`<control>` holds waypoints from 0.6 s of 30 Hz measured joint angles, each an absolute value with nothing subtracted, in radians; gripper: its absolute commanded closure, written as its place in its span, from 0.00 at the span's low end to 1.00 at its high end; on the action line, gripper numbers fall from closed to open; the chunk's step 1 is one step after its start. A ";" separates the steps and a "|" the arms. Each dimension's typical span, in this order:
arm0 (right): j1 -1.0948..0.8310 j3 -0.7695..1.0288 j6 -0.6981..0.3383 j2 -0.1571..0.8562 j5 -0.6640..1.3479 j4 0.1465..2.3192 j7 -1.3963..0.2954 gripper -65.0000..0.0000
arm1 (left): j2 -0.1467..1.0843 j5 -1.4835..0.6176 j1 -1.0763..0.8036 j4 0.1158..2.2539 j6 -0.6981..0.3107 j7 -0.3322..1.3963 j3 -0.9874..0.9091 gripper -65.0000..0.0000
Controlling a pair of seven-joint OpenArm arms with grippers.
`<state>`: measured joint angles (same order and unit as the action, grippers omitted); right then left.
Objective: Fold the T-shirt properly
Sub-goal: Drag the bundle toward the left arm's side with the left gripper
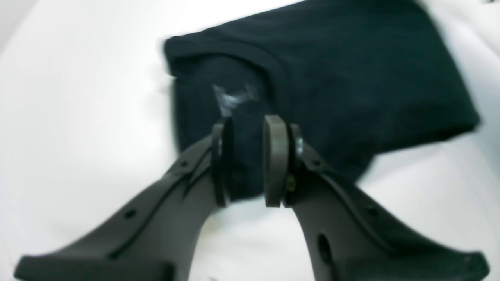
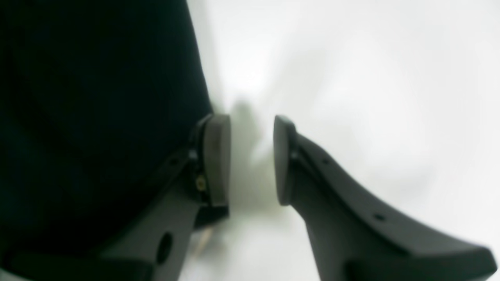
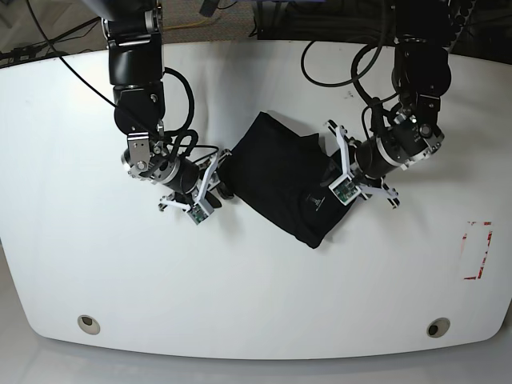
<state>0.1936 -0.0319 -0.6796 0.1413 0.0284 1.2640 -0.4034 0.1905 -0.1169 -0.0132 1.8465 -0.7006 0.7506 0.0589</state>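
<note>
In the left wrist view, the left gripper (image 1: 247,164) hangs over the near edge of the T-shirt (image 1: 351,78), its two pads parted by a narrow gap. Dark cloth shows through that gap, but the view is too blurred to tell whether the pads pinch a fold or only hover above it. Just beyond the pads lie the collar band and a pale neck label (image 1: 234,97).

In the right wrist view, the right gripper (image 2: 252,160) has its pads spread a little wider, with only bare white table (image 2: 371,78) between them, so it holds nothing. The T-shirt (image 2: 97,117) fills the left side of that view, its edge running right beside the left-hand pad; whether they touch is unclear.

From the base view, the T-shirt (image 3: 280,172) lies folded into a compact dark block at the middle of the table (image 3: 256,304), between the right gripper (image 3: 218,178) and the left gripper (image 3: 332,172). Its long axis runs diagonally, from the far left corner toward the near right corner.
</note>
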 measured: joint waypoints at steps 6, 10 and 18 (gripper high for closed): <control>0.102 -0.080 -0.666 0.145 0.006 1.335 -0.420 0.74 | 0.119 -0.105 -0.061 1.853 -0.693 0.760 0.049 0.80; 0.002 -0.200 -0.630 0.133 0.011 1.471 -0.487 0.74 | 0.051 -0.104 -0.072 1.853 -0.617 0.760 0.044 0.61; -0.036 -0.344 -0.553 0.053 0.022 1.544 -0.547 0.74 | 0.022 -0.105 -0.069 1.848 -0.420 0.756 0.037 0.47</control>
<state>-0.0357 -0.3443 -0.5533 0.0528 0.0223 1.5436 -0.5472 0.0223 -0.1047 -0.0689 1.8481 -0.4202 0.7555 0.0368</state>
